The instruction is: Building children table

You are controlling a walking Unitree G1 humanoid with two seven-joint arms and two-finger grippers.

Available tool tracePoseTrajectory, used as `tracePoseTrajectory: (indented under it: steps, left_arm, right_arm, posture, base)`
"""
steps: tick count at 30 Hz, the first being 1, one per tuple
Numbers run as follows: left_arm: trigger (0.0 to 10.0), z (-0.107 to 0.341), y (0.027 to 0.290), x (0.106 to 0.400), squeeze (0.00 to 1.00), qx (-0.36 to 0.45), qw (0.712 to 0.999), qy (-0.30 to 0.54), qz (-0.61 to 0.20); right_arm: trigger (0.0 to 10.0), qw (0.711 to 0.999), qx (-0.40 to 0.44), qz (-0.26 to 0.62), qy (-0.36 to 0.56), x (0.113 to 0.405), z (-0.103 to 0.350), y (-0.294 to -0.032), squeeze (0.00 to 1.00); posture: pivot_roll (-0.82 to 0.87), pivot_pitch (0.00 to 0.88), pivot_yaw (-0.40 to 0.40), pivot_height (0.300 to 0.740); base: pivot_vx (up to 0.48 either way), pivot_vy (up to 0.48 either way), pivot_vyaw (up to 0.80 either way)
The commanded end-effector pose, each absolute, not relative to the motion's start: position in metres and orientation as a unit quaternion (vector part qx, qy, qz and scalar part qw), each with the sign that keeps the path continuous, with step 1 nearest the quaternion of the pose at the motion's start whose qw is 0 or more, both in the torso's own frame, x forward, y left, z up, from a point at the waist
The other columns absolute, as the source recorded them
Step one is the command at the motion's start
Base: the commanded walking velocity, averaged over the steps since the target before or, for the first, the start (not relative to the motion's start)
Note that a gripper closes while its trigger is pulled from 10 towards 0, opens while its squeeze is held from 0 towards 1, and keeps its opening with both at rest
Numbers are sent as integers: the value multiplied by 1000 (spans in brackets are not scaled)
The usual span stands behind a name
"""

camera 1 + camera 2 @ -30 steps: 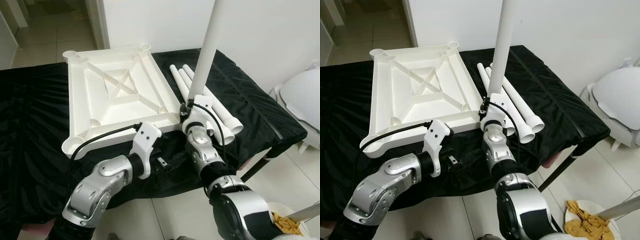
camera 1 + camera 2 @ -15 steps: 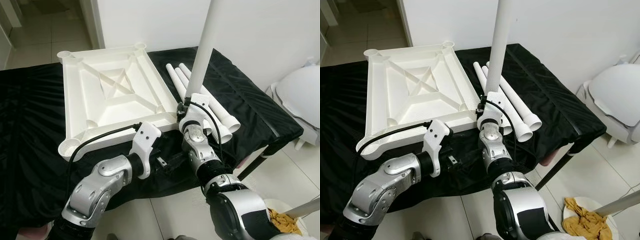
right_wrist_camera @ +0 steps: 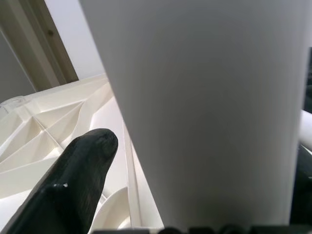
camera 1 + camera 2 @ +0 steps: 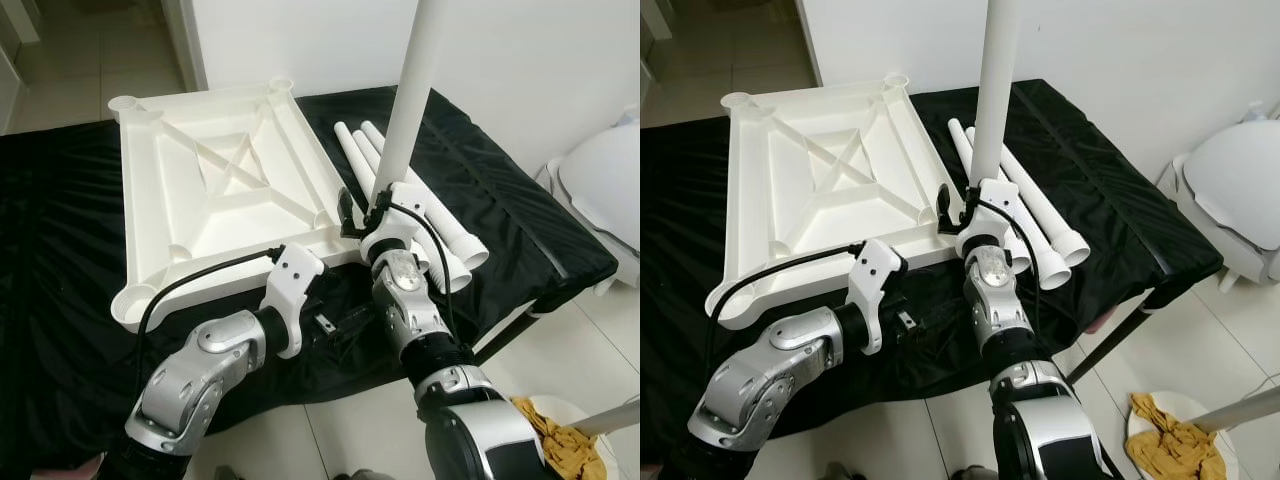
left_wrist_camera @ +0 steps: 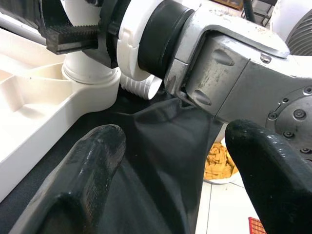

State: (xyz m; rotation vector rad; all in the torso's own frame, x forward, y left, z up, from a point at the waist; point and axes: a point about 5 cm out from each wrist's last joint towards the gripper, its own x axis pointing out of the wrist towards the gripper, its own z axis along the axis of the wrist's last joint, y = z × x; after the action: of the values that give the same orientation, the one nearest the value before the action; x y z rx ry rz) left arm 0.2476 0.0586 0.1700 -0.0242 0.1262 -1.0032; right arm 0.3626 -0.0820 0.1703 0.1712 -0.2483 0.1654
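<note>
The white tabletop [image 4: 150, 190] lies upside down on the black-covered table. One white leg [image 4: 410, 90] stands upright in its near right corner socket [image 5: 90, 73]. My right gripper [image 4: 368, 212] is open around the foot of that leg, and one black finger [image 4: 345, 212] stands clear of it on the tabletop's side. In the right wrist view a gap shows between the finger [image 3: 73, 185] and the leg [image 3: 204, 107]. Three loose legs [image 4: 425, 215] lie side by side to the right. My left gripper [image 5: 180, 156] hovers open and empty over the cloth, just in front of that corner.
The black cloth [image 4: 60, 250] hangs over the table's front edge. A white rounded fixture [image 4: 600, 180] stands on the floor to the right. A bowl with yellow cloth [image 4: 565, 450] sits on the tiles at the bottom right. A white wall rises behind the table.
My right gripper has opened: a black finger now sticks out beside the upright leg. The leg stays standing in its socket. The camera shifted slightly; the left arm has not moved.
</note>
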Motion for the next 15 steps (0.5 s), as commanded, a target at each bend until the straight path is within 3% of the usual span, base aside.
tracePoseTrajectory:
  steps: [1,15]
  left_arm:
    - [10000,167,58,247,0,-12,873,66,-484]
    - [10000,175,61,259,0,-2,883,39,-467]
  right_arm:
    - [10000,980,69,114,-149,353,170,-79,0]
    - [10000,972,64,144,-172,312,149,-112,0]
  posture:
    - [-38,52,-14,740]
    - [-56,52,-5,740]
  base:
    - [0,0,0]
    - [0,0,0]
